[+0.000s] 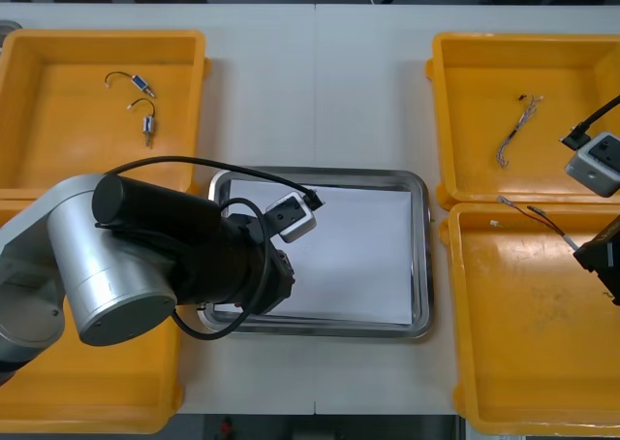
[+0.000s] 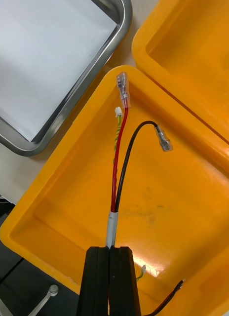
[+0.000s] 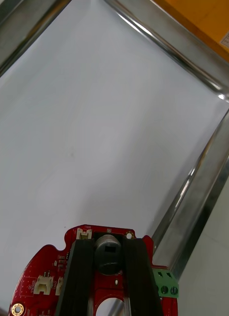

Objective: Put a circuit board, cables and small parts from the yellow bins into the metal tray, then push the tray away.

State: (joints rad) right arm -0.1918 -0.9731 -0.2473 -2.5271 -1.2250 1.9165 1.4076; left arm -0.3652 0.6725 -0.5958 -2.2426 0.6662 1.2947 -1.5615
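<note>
Red circuit board (image 3: 50, 261) clamped in left jaws over tray (image 3: 193, 207); right jaws pinch cable (image 2: 116, 168).

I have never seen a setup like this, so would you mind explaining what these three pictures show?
This is a two-armed robot working at a light table. The front view looks down from above the arms; the other two come from a camera on each wrist, with that arm's own black fingers in the foreground. Yellow bins sit at both sides, with a metal tray, white inside, between them. The left gripper is over the tray, shut on a round red circuit board. The right gripper is over the near right bin, shut on a cable with red and black wires.
</note>
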